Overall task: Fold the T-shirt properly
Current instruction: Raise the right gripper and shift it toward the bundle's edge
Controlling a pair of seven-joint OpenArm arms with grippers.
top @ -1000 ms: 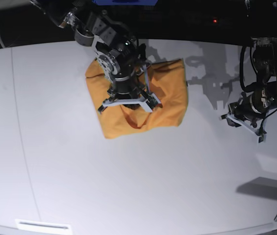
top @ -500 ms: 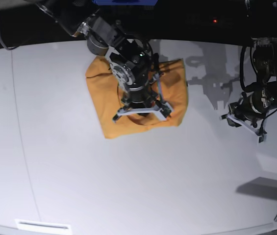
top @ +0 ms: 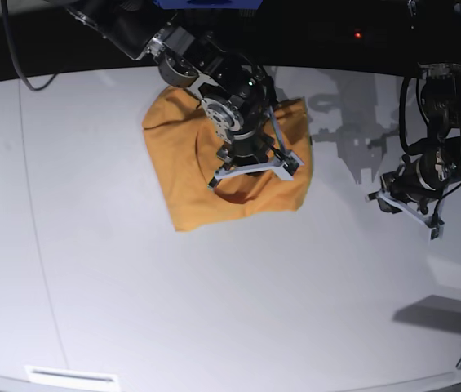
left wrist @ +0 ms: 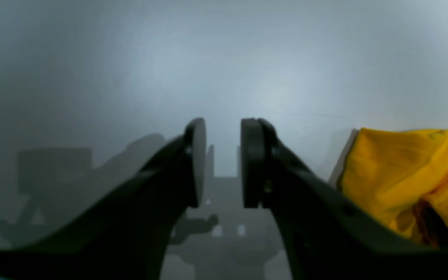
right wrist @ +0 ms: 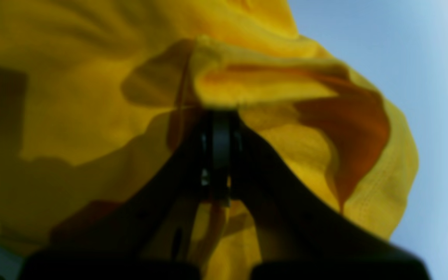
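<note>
The right gripper (top: 254, 173), pinching the T-shirt (top: 183, 175), has slid sideways toward the left gripper (top: 407, 204), whose jaws stand apart, empty.

- A broad, pale grey-white surface (top: 214, 310) fills most of the base view, its far edge curving against a dark background.
- An orange-yellow T-shirt (top: 181, 175) lies on the surface toward the far side, bunched into a rough, wrinkled block with one edge lifted off the top.
- A thin seam line (top: 38, 245) runs down the surface near its left side.
- A small white label strip (top: 73, 377) sits flat at the near edge.
- Grey arm shadows (top: 352, 147) fall across the surface beside the T-shirt.
</note>
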